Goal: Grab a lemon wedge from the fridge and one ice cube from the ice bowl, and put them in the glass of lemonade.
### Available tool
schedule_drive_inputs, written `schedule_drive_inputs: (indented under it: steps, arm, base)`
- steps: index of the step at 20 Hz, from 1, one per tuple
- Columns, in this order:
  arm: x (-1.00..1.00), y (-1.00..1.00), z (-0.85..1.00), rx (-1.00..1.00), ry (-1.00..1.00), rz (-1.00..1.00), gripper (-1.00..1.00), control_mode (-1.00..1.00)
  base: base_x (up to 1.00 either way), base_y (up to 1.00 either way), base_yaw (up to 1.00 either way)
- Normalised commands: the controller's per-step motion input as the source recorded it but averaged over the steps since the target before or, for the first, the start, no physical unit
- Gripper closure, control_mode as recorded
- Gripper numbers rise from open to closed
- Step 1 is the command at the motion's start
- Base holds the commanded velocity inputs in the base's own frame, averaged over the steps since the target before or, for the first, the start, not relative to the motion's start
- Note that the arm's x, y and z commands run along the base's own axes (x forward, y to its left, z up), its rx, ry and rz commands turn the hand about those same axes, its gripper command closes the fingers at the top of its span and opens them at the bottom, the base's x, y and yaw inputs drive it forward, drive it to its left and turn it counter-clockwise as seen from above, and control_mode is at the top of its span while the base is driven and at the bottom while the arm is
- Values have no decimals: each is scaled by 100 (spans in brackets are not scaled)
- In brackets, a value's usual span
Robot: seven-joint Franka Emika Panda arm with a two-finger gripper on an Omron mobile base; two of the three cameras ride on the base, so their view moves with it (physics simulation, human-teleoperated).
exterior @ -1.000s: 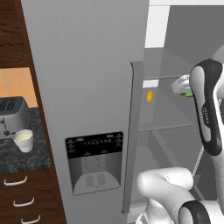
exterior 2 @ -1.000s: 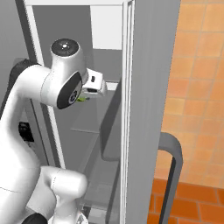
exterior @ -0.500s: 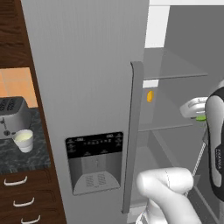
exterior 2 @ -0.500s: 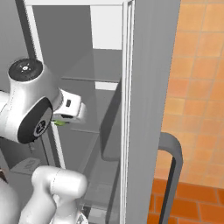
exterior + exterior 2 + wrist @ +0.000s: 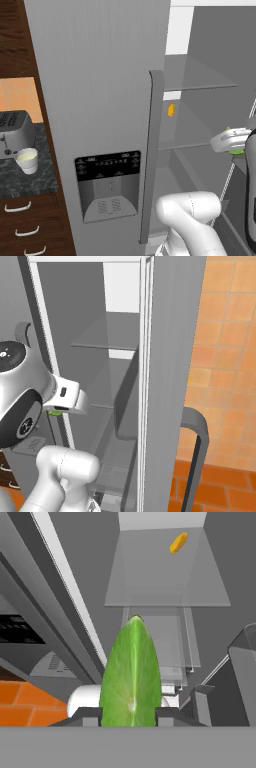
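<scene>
Gripper (image 5: 131, 714) closed on a green wedge (image 5: 131, 669) before the open fridge (image 5: 100, 75), lemon wedge (image 5: 171, 110) on a shelf (image 5: 167, 572) at one o'clock in the hand view, lemonade glass (image 5: 27, 161) beside the toaster (image 5: 15, 132) on the counter (image 5: 25, 175)

- I'm looking into a home kitchen: a tall grey fridge (image 5: 100, 100) is standing with one door open, showing glass shelves (image 5: 200, 82).
- A toaster (image 5: 15, 132) and a small cup (image 5: 27, 161) are sitting on a dark stone counter (image 5: 20, 177), above wooden drawers (image 5: 30, 225).
- Orange tiles (image 5: 225, 356) are covering the wall beside it.
</scene>
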Motion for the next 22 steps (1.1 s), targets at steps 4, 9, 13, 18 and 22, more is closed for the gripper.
schedule_drive_inputs:
  steps: [4, 9, 13, 18, 22]
  arm:
    - [0, 0, 0, 0, 0, 0, 100, -100]
    - [-15, 1, 0, 0, 0, 0, 100, 100]
    - [0, 0, 0, 0, 0, 0, 100, 100]
    - [0, 0, 0, 0, 0, 0, 100, 100]
    - [0, 0, 0, 0, 0, 0, 100, 100]
  base:
    - [0, 0, 0]
    - [-16, 5, 0]
    - [-96, 70, 6]
    - [-28, 100, 0]
    - [10, 100, -17]
